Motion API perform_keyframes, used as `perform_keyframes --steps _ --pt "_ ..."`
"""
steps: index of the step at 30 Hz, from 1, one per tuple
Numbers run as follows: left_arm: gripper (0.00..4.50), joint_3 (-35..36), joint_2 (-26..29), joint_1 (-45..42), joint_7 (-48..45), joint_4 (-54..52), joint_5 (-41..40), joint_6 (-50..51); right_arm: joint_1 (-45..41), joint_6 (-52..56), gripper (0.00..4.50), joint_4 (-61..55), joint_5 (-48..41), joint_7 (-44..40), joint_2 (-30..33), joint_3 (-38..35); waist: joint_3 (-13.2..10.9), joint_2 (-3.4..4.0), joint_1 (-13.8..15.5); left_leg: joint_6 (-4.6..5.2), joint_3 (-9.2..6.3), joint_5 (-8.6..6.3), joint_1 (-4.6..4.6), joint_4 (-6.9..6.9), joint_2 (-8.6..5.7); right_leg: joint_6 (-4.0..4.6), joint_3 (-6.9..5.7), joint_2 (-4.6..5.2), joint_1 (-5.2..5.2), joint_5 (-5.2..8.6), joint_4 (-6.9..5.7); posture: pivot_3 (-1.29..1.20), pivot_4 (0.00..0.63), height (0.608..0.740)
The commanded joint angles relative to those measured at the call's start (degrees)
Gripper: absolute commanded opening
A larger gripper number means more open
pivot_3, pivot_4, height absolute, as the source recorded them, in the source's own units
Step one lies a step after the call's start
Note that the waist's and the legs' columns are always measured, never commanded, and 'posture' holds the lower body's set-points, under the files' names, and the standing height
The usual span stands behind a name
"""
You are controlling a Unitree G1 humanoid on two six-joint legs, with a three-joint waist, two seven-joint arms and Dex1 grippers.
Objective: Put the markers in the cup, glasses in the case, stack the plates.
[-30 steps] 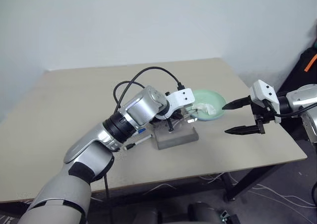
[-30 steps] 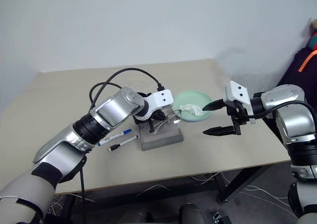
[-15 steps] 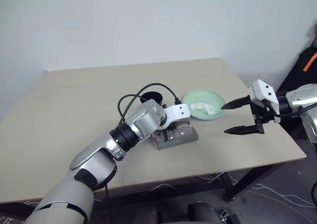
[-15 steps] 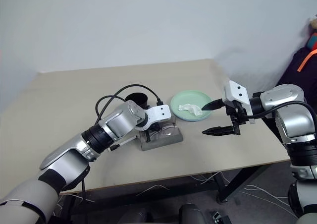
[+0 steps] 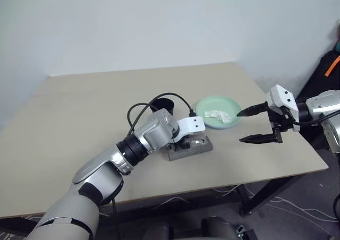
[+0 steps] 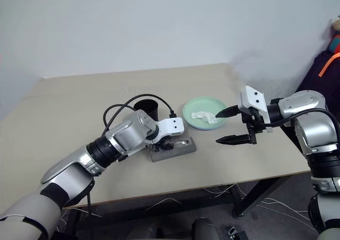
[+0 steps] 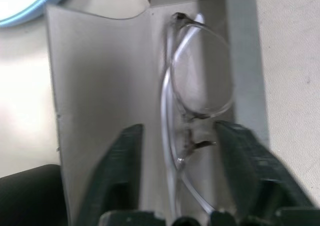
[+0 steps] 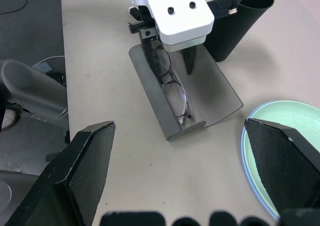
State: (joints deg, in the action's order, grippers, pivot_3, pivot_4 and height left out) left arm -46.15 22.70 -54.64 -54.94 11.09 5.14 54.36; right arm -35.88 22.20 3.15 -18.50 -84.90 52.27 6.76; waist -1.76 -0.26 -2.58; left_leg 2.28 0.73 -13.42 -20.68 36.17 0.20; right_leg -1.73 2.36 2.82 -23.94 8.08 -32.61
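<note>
now, reading the left eye view from left to right: the left gripper [image 7: 177, 151] sits low at the centre of the frame, tipped down into the open grey case [image 5: 192, 150], and the left wrist view shows its jaws parted, one finger [image 7: 122, 166] on each side of the glasses [image 7: 192, 93] with a gap to the frame, so it looks released rather than clamped. the glasses lie inside the case, their long axis running along the case's length and straight ahead of the fingers. just above and left of the case in the frame stands the black cup [image 5: 163, 104], close behind the gripper's wrist. to the right of the case sits the mint green plate [image 5: 208, 104] with a crumpled white tissue [image 5: 218, 114] on it. farther right, the right gripper [image 5: 258, 124] hangs above the table's right edge with its jaws wide apart and nothing between them. the left arm is plainly nearer the case, so drawing back out along that same long axis seems the safest move, lest a finger catch a temple.
</note>
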Motion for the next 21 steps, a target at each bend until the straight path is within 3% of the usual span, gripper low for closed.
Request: perform_keyframes --steps 1,3,9,12,21 --pt "3.7 2.9 -1.2 -2.3 1.0 -1.0 0.8 0.9 -1.9 -0.2 4.5 -1.0 -0.7 0.3 -0.2 -1.1 0.0 0.0 0.0 0.0 0.0 0.0 0.0 0.0 0.0 0.0 0.0 0.0 0.0 0.0 0.0 0.0 0.0 0.727" --pt "4.37 4.9 -2.4 -3.5 2.2 0.4 0.7 1.2 -1.9 -0.2 4.5 -1.0 -0.7 0.4 -0.3 -1.1 0.0 0.0 0.1 0.0 0.0 0.0 0.0 0.0 0.0 0.0 0.0 0.0 0.0 0.0 0.0 0.0 0.0 0.727" --pt "4.37 8.8 -5.4 -6.5 5.4 5.4 1.2 -0.6 -1.9 -0.2 4.5 -0.9 -0.5 0.5 -0.5 -1.1 0.0 -0.01 0.2 0.01 -0.02 0.0 -0.01 0.03 -0.03 -0.02 0.01 0.0 0.01 0.0 0.01 0.0 0.0 0.727" --pt "3.8 10.5 -6.9 -7.2 7.3 8.5 1.5 -2.5 -2.1 -0.2 4.5 -0.7 -0.4 0.5 -0.6 -1.1 0.0 0.0 0.2 0.01 -0.02 0.0 0.01 0.01 -0.02 -0.02 0.01 0.0 0.01 0.01 0.0 0.0 0.0 0.727" --pt "0.68 12.8 -10.1 -7.3 14.7 18.8 4.1 -11.6 -2.1 -0.1 4.5 -0.9 -0.4 0.6 -0.8 -1.0 0.0 0.0 0.2 0.01 -0.01 0.0 -0.01 0.02 -0.03 -0.03 0.01 0.0 0.01 0.0 -0.02 0.0 0.0 0.727"
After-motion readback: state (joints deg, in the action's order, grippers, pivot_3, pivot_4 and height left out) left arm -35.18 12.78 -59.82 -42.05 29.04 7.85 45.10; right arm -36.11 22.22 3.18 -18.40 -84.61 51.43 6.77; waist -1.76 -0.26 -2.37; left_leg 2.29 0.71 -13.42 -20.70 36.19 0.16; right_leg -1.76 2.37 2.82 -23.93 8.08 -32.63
